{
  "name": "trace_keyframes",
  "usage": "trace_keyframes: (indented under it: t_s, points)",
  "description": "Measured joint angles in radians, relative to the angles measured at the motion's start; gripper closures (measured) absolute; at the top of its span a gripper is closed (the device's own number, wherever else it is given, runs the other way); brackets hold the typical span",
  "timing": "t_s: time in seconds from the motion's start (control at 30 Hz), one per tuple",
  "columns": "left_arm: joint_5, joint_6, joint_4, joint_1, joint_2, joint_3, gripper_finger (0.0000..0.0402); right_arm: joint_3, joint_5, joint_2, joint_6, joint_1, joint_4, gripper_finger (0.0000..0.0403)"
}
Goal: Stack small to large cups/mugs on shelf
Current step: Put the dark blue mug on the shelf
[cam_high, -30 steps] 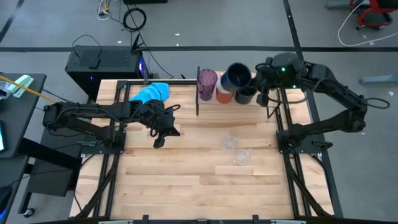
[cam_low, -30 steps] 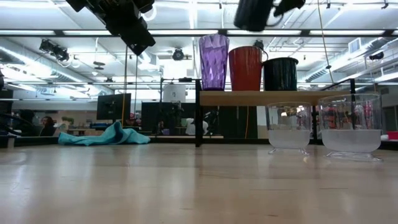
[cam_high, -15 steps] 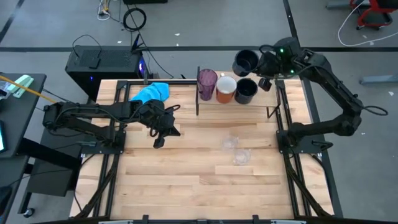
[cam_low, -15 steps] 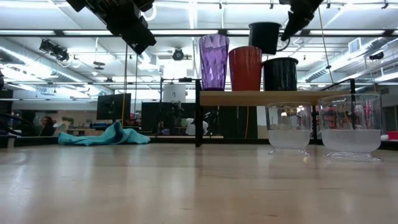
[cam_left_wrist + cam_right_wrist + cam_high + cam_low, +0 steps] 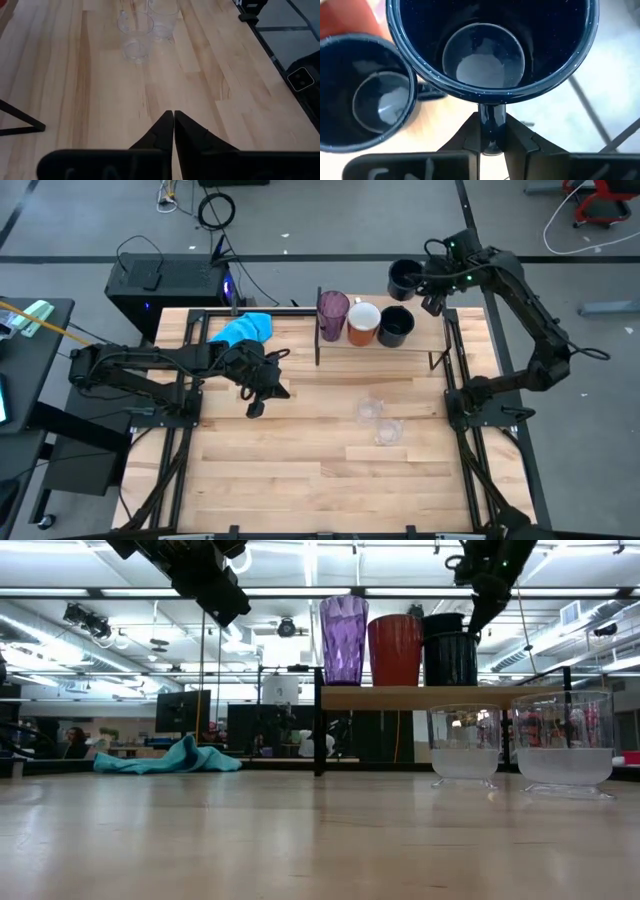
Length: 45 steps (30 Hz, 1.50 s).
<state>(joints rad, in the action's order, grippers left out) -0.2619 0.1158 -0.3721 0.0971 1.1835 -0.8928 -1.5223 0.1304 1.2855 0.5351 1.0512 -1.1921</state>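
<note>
Right wrist view: my right gripper (image 5: 492,131) pinches the handle of a black mug (image 5: 490,45), held beyond the far edge of the shelf (image 5: 425,345), behind its twin (image 5: 396,326). I judge it rigid, glossy and likely to swing on that single narrow hold. Beside the twin stand an orange mug (image 5: 363,321) and a purple tumbler (image 5: 333,312), so room is tight. My left gripper (image 5: 173,120) hangs shut over open planks near two clear cups (image 5: 137,36).

Three cups are standing in a row on the shelf (image 5: 400,348) at upper centre: tumbler (image 5: 333,315) leftmost, mug (image 5: 363,323) middle, handled mug (image 5: 396,326) rightmost; two clear cups (image 5: 377,420) are sitting below them.
</note>
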Motion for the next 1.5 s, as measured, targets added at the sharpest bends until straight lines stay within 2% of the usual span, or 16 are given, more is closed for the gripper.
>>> trace_keyframes:
  t_s: [0.2, 0.43, 0.73, 0.87, 1.13, 1.5]
  points:
    - [0.000, 0.001, 0.000, 0.000, 0.000, 0.000, 0.0389, 0.000, 0.021, 0.040, 0.001, 0.046, -0.064, 0.0349]
    - [0.000, 0.001, 0.000, 0.000, 0.000, 0.000, 0.0380, 0.000, 0.022, 0.062, -0.001, 0.047, -0.062, 0.0349]
    - [0.000, 0.000, 0.001, 0.000, 0.000, 0.000, 0.0389, 0.001, -0.048, 0.063, -0.049, 0.074, -0.045, 0.0349]
    - [0.000, 0.001, 0.001, 0.000, 0.000, 0.000, 0.0385, 0.001, -0.077, 0.063, -0.067, 0.093, -0.106, 0.0349]
    - [0.018, 0.002, 0.002, 0.001, 0.000, 0.000, 0.0384, 0.001, -0.074, 0.063, -0.114, 0.077, -0.193, 0.0349]
    - [0.034, 0.002, 0.008, 0.002, 0.000, 0.000, 0.0382, 0.002, -0.067, 0.062, -0.191, 0.003, -0.190, 0.0348]
